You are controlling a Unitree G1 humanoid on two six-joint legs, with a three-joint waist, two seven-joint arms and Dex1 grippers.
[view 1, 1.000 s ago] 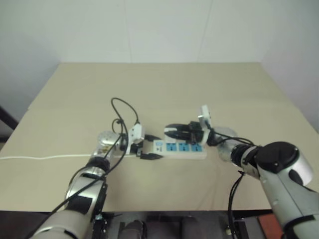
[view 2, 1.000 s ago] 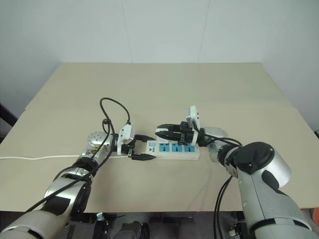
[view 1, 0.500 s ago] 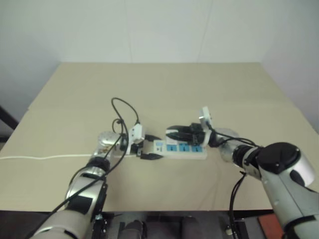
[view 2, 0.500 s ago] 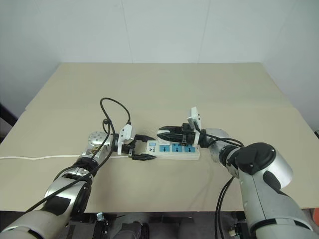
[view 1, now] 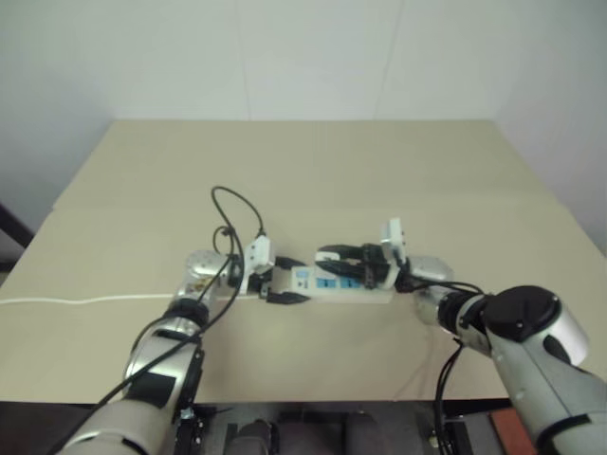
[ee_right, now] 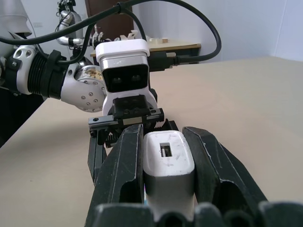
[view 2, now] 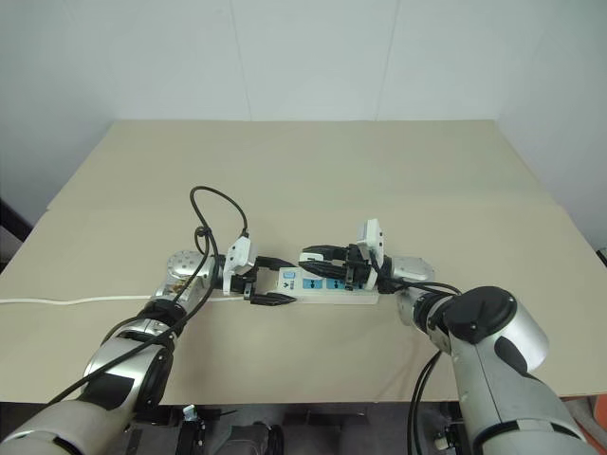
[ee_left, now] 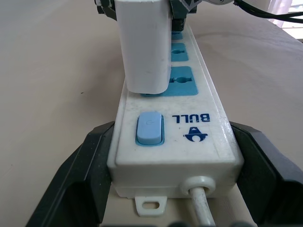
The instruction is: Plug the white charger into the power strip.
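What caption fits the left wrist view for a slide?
White charger meets the power strip at the socket nearest the switch, strip end between the left gripper's fingers.

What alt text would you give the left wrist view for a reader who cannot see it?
A white charger stands on the socket nearest the switch end of the power strip, which lies on a beige table. The left tool's black fingers flank that end on both sides, beside the blue switch and cord.

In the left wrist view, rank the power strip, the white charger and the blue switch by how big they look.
1. Power strip, largest as it looks.
2. White charger, standing on the strip's near socket.
3. Blue switch, smallest.
The strip's near end sits close to the camera, so its looks are inflated there.
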